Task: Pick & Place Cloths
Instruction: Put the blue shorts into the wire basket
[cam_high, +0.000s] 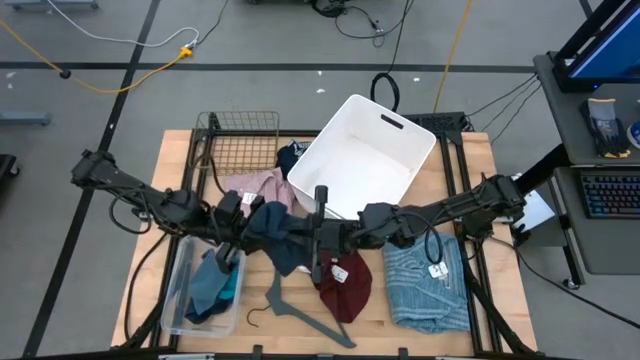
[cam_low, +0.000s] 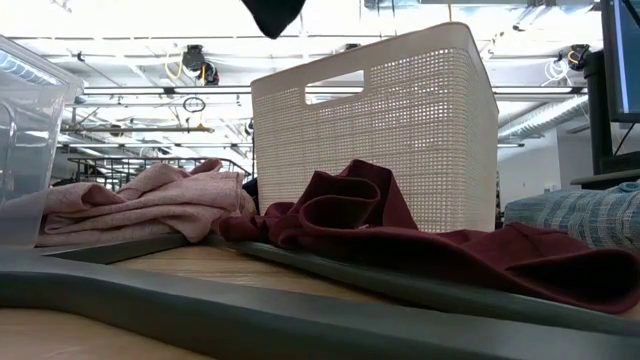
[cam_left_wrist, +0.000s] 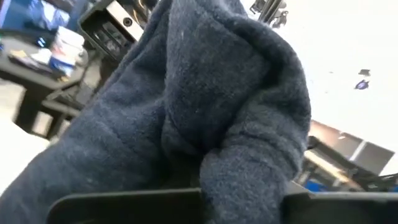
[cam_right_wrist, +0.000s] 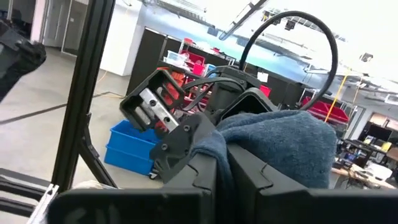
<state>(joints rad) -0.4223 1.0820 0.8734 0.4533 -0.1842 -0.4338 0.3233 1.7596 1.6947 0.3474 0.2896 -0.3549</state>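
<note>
Both hands meet just in front of the white bin (cam_high: 365, 160): the left hand (cam_high: 262, 222) and the right hand (cam_high: 322, 238) are each pinched on the dark navy cloth (cam_high: 283, 240), which hangs slack between them above the worktop (cam_high: 175, 170). It looks light, fleecy and limp, so I'd expect it to sag unless gripped at a bunched fold. The maroon cloth (cam_high: 345, 285), pink cloth (cam_high: 262, 186) and ribbed light-blue cloth (cam_high: 425, 285) lie crumpled around the bin.

White plastic bin (cam_high: 365, 160) sat tilted on the wooden tabletop (cam_high: 175, 190). Wire basket (cam_high: 235, 140) lay left of the bin. Clear plastic tub (cam_high: 176, 300) stood toward the tabletop's front-left from the bin. Grey hanger (cam_high: 300, 315) lay in front of the bin.
</note>
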